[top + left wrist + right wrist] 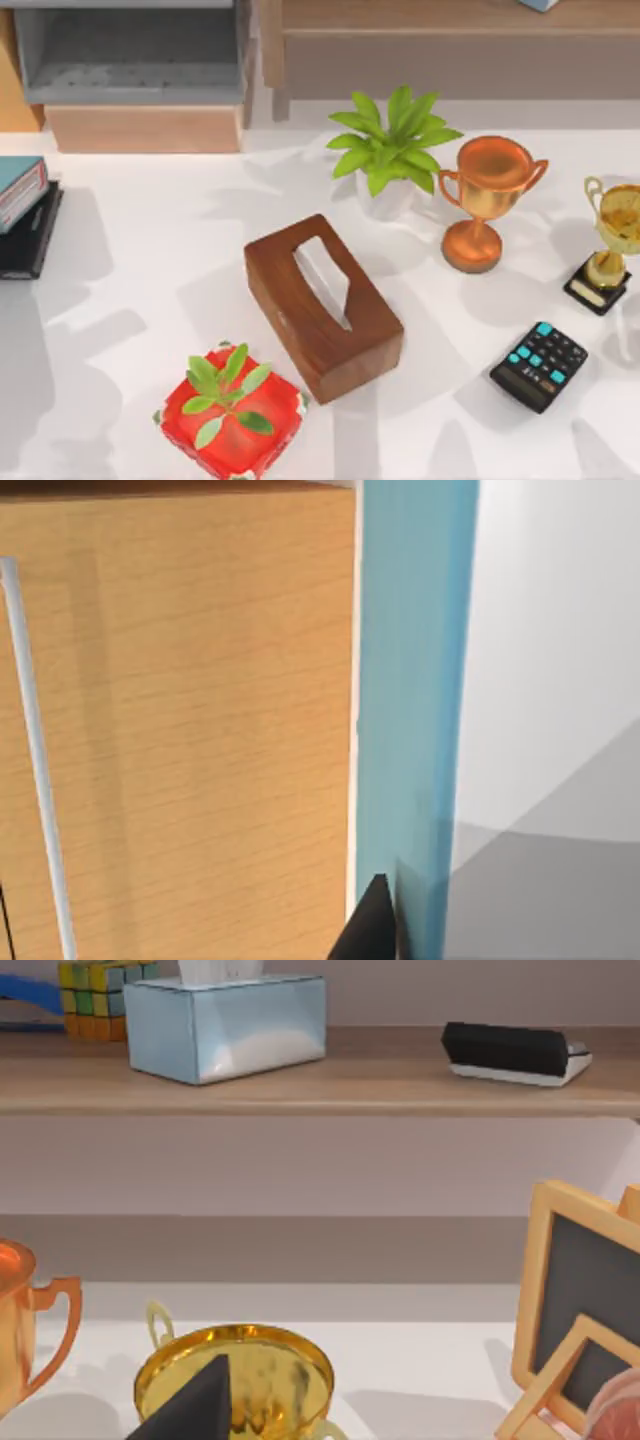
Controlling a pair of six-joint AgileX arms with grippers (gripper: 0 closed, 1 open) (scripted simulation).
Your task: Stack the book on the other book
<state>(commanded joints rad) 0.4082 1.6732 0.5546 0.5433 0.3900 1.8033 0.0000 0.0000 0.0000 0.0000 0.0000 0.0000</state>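
Look to the far left edge of your worktop in the top view: the teal-blue book already lies on the flat black book, its white page edges facing the table's middle and the black cover showing beneath and beside it. The stack sits partly past the frame's edge, so you cannot judge how squarely the two line up.

In the left wrist view, a dark fingertip of your left pincer sits right against the teal cover, beside a wooden cabinet face. Whether that pincer is spread or clamped on the book cannot be told from here. Your right pincer is parked over the gold trophy, near the calculator; its state cannot be told either.

The risks now, as I judge them:
- If you pull the left arm away while the finger is in contact, it could drag the teal book askew or off the black one.
- A wide retreat could brush the cabinet.
- The stack lies close to the worktop's edge, so a sideways nudge might tip it over.

Lift straight clear before moving sideways.
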